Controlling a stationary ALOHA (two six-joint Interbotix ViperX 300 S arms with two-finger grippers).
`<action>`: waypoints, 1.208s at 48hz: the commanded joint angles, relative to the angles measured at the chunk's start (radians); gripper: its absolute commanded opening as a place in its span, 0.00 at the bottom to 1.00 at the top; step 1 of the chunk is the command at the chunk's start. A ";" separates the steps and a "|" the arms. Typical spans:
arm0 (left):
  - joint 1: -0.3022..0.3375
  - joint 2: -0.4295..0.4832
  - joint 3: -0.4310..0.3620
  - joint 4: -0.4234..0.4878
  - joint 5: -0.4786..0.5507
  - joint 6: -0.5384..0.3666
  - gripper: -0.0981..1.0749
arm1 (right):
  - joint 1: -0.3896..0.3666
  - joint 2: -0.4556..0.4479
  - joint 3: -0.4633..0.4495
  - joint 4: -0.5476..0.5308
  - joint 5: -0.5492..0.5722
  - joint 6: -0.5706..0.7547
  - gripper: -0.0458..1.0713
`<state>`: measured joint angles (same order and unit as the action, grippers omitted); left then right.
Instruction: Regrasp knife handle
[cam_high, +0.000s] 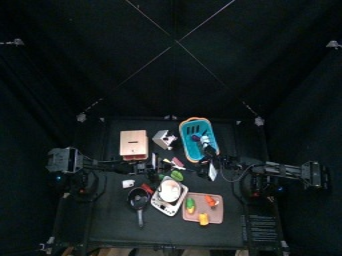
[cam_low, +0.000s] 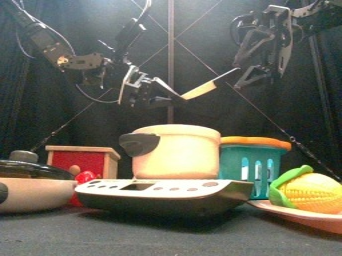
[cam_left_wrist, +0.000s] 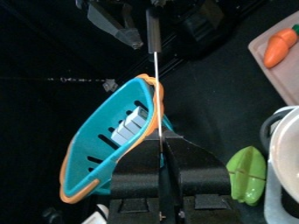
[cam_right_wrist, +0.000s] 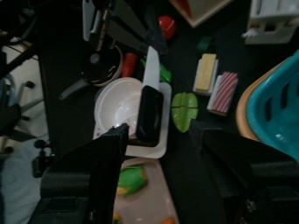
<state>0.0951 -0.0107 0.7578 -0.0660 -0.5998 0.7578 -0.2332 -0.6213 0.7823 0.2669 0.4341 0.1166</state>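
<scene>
The knife hangs in the air between both arms, above the table's middle. In the front view its pale blade runs from my left gripper up to my right gripper. In the left wrist view my left gripper is shut on the blade, seen edge-on, and the black handle sits at the far end between the right arm's fingers. In the right wrist view the handle lies between the jaws of my right gripper, which stand apart on either side of it.
Below the knife, a cream pot sits on a low white stand. A teal basket, red box, pan and toy corn stand around it. From above, the basket is behind the arms.
</scene>
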 joint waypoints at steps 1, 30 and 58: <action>-0.009 -0.044 -0.009 0.003 0.031 -0.084 0.38 | 0.005 -0.018 -0.011 -0.080 -0.020 -0.002 0.85; -0.009 -0.112 -0.012 0.173 0.141 -0.575 0.38 | 0.089 -0.008 0.014 -0.308 -0.206 -0.002 0.85; -0.006 -0.101 -0.002 0.195 0.066 -0.571 0.38 | 0.133 0.008 0.017 -0.295 -0.259 0.000 0.84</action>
<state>0.0859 -0.1058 0.7624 0.1227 -0.5123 0.1871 -0.1028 -0.6090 0.8115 -0.0307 0.1871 0.1150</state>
